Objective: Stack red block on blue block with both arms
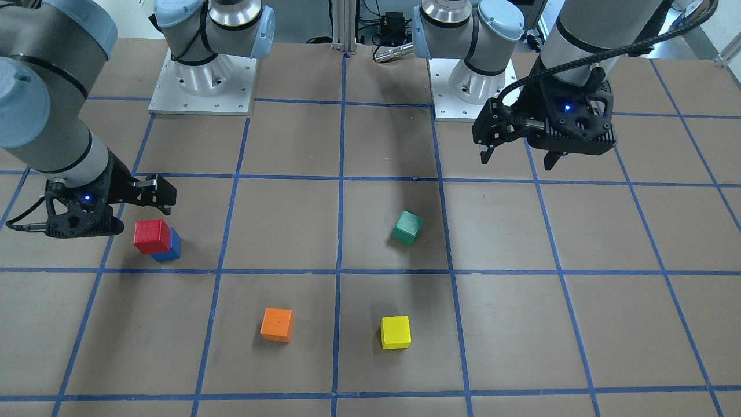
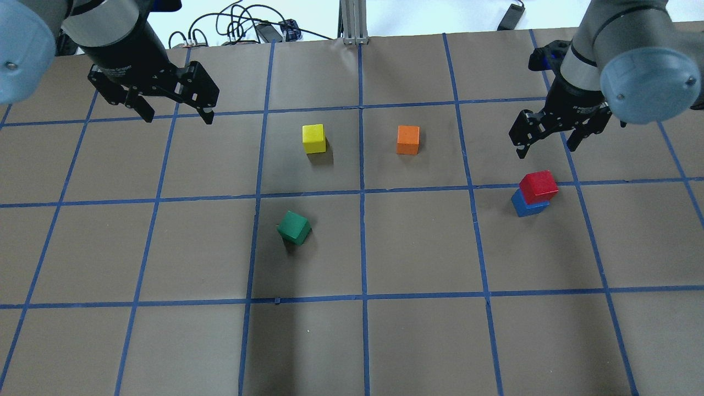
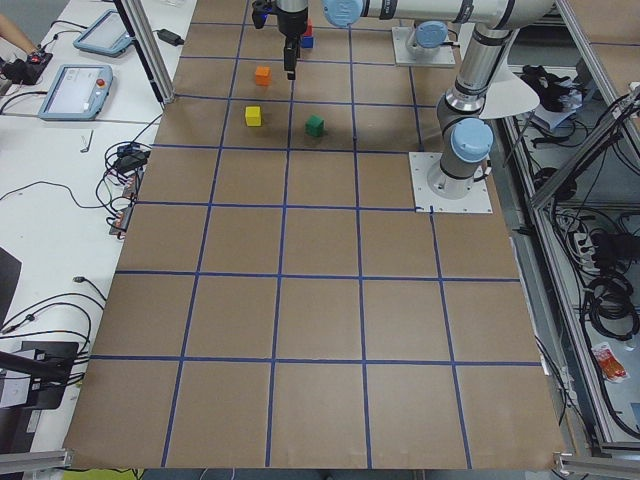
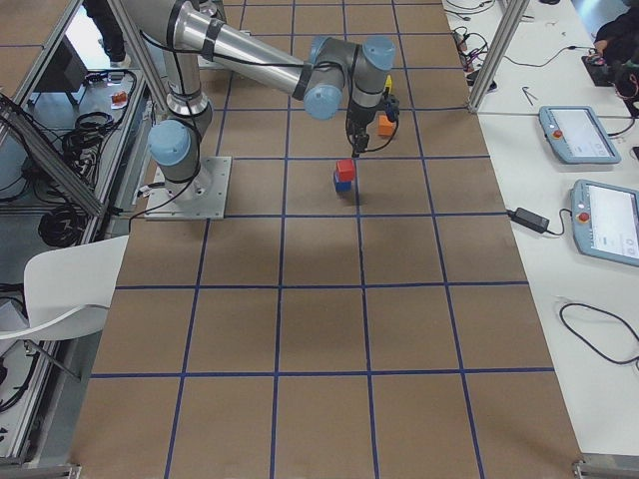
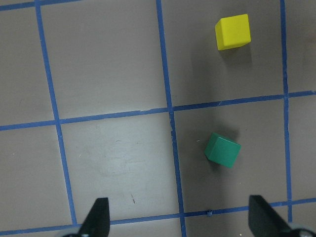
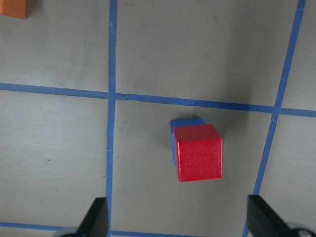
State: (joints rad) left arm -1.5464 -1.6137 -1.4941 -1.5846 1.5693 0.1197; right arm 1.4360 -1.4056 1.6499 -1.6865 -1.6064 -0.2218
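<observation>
red block (image 2: pixel 538 186) atop blue block (image 2: pixel 529 208) (offset)

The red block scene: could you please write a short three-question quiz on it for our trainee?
1. True or false: the red block rests on the blue block.
2. What colour is the loose cube nearest the red block?
3. Fill in: the right tool is ____, gripping nothing.
Key: 1 true; 2 orange, the orange cube; 3 open.
</observation>
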